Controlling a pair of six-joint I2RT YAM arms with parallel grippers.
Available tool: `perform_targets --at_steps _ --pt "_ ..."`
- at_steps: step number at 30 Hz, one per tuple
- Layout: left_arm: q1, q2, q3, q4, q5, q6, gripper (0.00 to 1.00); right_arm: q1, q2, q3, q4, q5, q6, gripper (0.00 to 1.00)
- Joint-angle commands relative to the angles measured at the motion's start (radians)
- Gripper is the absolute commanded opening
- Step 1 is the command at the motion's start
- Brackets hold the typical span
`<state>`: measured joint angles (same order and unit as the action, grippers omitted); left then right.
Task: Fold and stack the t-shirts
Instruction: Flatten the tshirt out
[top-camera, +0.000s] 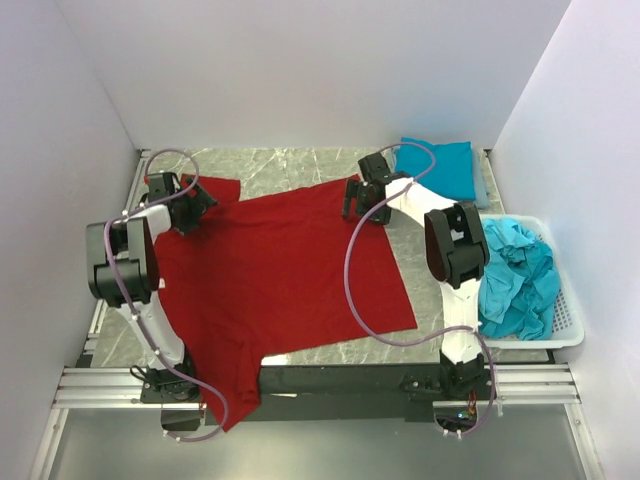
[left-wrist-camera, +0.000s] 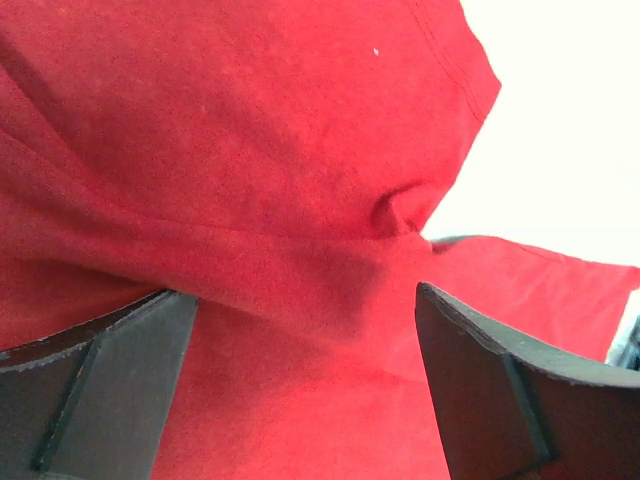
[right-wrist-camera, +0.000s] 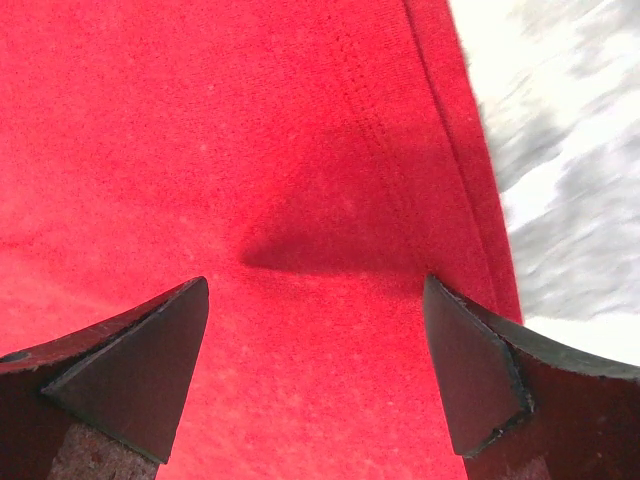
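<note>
The deep red t-shirt (top-camera: 280, 270) lies spread on the marble table (top-camera: 300, 165), one part hanging over the near edge. My left gripper (top-camera: 190, 207) is open over its far left corner; in the left wrist view the gripper (left-wrist-camera: 305, 340) has wide jaws above a wrinkled ridge of red cloth (left-wrist-camera: 250, 150). My right gripper (top-camera: 358, 202) is open over the far right corner; in the right wrist view the gripper (right-wrist-camera: 315, 340) straddles flat red cloth (right-wrist-camera: 200, 130) beside the stitched hem. A folded teal-blue t-shirt (top-camera: 440, 165) lies at the back right. More crumpled teal-blue t-shirts (top-camera: 515, 275) fill the basket.
The white mesh basket (top-camera: 565, 325) stands at the right edge of the table. White walls close in the left, back and right. Bare marble (right-wrist-camera: 560, 200) shows just right of the shirt's hem. A black rail runs along the near edge.
</note>
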<state>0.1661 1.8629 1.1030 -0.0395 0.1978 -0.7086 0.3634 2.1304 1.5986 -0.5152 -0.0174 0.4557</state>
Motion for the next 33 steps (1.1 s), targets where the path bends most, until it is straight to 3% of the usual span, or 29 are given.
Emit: perform_targets --at_steps 1,6,14,19,24,29,33 --pt "-0.039 0.141 0.169 -0.066 0.089 0.064 0.97 -0.062 0.089 0.093 -0.101 0.020 -0.018 0.94" --pt "-0.066 0.267 0.313 -0.086 0.135 0.078 0.98 -0.102 0.146 0.193 -0.132 -0.001 -0.034 0.94" --pt "-0.069 0.496 0.716 -0.184 0.169 0.121 1.00 -0.144 0.272 0.486 -0.206 -0.016 -0.080 0.94" --pt "-0.069 0.634 0.985 -0.236 0.218 0.196 0.99 -0.149 0.310 0.552 -0.194 -0.027 -0.092 0.94" --pt "-0.069 0.726 1.123 -0.238 0.276 0.218 0.99 -0.161 0.304 0.570 -0.151 -0.061 -0.104 0.94" --pt "-0.069 0.674 1.169 -0.241 0.302 0.205 0.99 -0.158 0.247 0.589 -0.144 -0.070 -0.160 0.94" --pt "-0.069 0.497 1.132 -0.253 0.289 0.201 0.99 -0.136 0.119 0.540 -0.126 -0.056 -0.190 0.94"
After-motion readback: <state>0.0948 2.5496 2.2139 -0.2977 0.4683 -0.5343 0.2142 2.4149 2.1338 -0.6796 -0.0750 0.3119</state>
